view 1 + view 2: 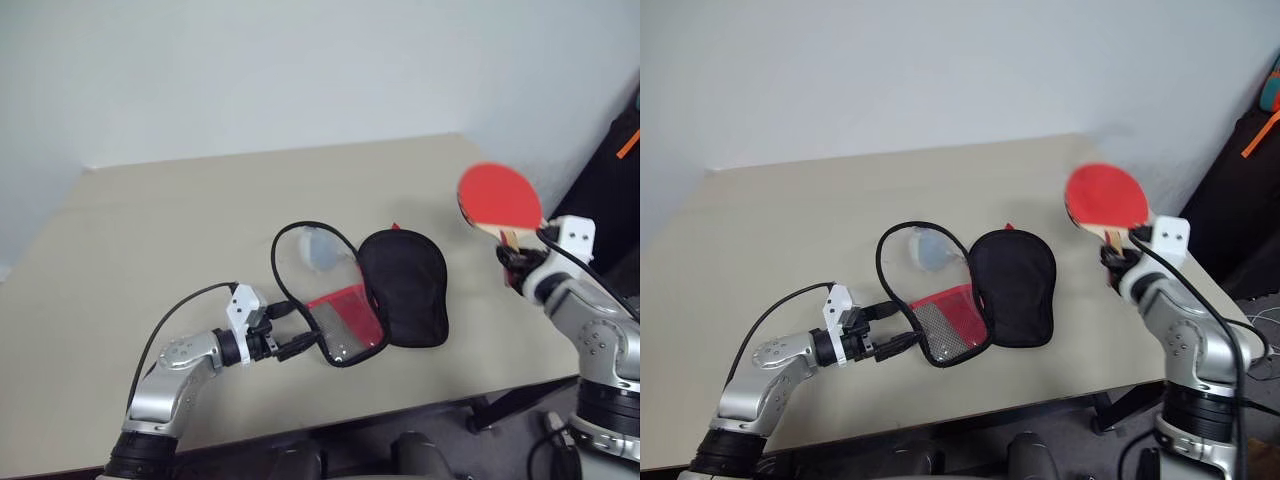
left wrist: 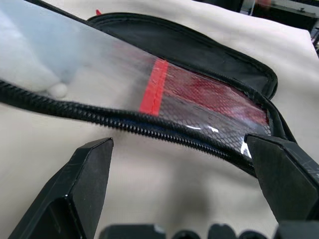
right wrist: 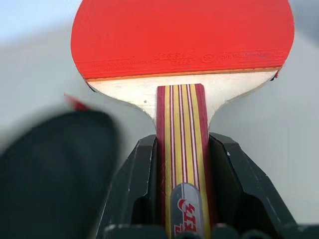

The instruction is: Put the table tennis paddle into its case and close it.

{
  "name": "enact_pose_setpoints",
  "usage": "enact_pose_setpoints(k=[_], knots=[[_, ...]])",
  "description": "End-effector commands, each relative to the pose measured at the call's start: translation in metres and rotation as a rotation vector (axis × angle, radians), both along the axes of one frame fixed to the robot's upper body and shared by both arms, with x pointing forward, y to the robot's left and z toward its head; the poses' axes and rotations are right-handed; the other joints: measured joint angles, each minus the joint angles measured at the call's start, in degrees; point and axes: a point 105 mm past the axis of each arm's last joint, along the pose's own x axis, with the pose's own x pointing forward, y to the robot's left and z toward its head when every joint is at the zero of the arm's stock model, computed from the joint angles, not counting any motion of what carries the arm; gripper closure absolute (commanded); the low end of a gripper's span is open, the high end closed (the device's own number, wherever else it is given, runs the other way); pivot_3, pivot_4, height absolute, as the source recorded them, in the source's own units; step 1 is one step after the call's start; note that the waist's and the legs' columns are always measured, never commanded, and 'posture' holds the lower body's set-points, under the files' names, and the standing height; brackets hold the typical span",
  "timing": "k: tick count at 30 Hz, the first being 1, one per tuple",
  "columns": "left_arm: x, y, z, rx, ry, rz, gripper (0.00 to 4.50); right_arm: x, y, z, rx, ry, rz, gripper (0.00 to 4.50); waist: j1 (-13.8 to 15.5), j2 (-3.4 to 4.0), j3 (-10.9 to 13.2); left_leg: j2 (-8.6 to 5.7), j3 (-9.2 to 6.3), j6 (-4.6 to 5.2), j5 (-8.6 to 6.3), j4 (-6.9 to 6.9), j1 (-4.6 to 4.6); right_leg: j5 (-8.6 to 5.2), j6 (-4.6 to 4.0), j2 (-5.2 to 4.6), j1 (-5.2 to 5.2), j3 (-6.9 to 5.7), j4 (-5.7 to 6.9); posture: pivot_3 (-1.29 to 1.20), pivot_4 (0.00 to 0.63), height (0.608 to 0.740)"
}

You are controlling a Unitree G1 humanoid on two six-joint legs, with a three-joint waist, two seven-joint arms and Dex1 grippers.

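Note:
The table tennis paddle, red-faced with a striped wooden handle, is up in the air over the table's right side. My right gripper is shut on that handle. The case lies open mid-table, black lining up, its clear window half with a red mesh patch folded out to the left. My left gripper is open right at the near zip edge of the window half, its fingers both on the outer side of it.
A small pale ball sits under the clear window. The beige table has free room on its left and far side. Dark objects stand off the table's right edge.

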Motion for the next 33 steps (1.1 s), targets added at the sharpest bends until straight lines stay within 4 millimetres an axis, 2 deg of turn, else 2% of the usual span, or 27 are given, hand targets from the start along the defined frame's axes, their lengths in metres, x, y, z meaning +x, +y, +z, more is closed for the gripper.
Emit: enact_pose_setpoints(k=[1, 3, 7, 12, 16, 20, 26, 33], knots=[[0.003, -0.004, -0.001, 0.000, -0.024, -0.036, 0.00, -0.003, 0.042, 0.002, 0.025, 0.007, 0.060, 3.36, 0.00, -0.08, -0.04, 0.00, 0.00, 0.00, 0.00, 0.01, 0.02, 0.00, 0.00, -0.01, 0.03, 0.00, 0.00, 0.00, 0.000, 0.740], [0.003, -0.006, -0.004, 0.001, -0.023, -0.052, 0.00, -0.007, 0.060, -0.002, 0.033, 0.018, 0.092, 3.36, 0.07, -0.06, -0.03, -0.03, 0.02, 0.00, 0.00, 0.04, 0.00, 0.00, -0.01, -0.03, 0.03, 0.01, -0.01, 0.00, 0.000, 0.740], [0.010, -0.001, -0.009, 0.002, -0.021, -0.054, 0.00, -0.020, 0.081, -0.009, 0.077, 0.050, 0.128, 3.36, 0.32, -0.01, -0.01, -0.06, -0.03, -0.01, 0.01, 0.06, -0.11, 0.01, -0.01, -0.05, -0.05, 0.00, 0.01, 0.00, 0.000, 0.740], [0.014, 0.002, -0.014, 0.001, -0.018, -0.065, 0.00, -0.036, 0.091, -0.023, 0.095, 0.109, 0.149, 3.36, 0.03, -0.01, -0.03, -0.04, -0.02, -0.02, 0.01, 0.03, -0.07, 0.01, 0.00, -0.04, -0.06, -0.01, 0.02, 0.00, 0.000, 0.740], [0.012, -0.006, -0.007, -0.005, -0.030, -0.080, 0.00, -0.046, 0.101, -0.033, 0.120, 0.148, 0.201, 3.36, 0.04, 0.00, -0.03, -0.03, -0.04, -0.02, 0.01, 0.02, -0.05, 0.01, 0.00, -0.04, -0.07, -0.01, 0.04, 0.00, 0.000, 0.740], [0.009, -0.014, -0.001, -0.009, -0.032, -0.090, 0.00, -0.044, 0.103, -0.051, 0.098, 0.202, 0.197, 3.36, 0.01, -0.01, -0.03, -0.03, -0.03, -0.02, 0.01, 0.03, -0.07, 0.01, 0.00, -0.04, -0.07, -0.01, 0.03, 0.00, 0.000, 0.740], [0.006, -0.019, -0.001, -0.008, -0.028, -0.089, 0.00, -0.039, 0.109, -0.057, 0.097, 0.219, 0.202, 3.36, 0.00, -0.01, -0.03, -0.03, -0.03, -0.02, 0.01, 0.02, -0.07, 0.01, 0.00, -0.04, -0.09, -0.01, 0.03, 0.00, 0.000, 0.740], [0.005, -0.016, -0.004, -0.008, -0.028, -0.072, 0.00, -0.039, 0.100, -0.069, 0.050, 0.235, 0.163, 3.36, 0.01, -0.01, -0.03, -0.03, -0.02, -0.02, 0.01, 0.01, -0.07, 0.00, 0.00, -0.04, -0.09, -0.01, 0.02, 0.00, 0.000, 0.740]])
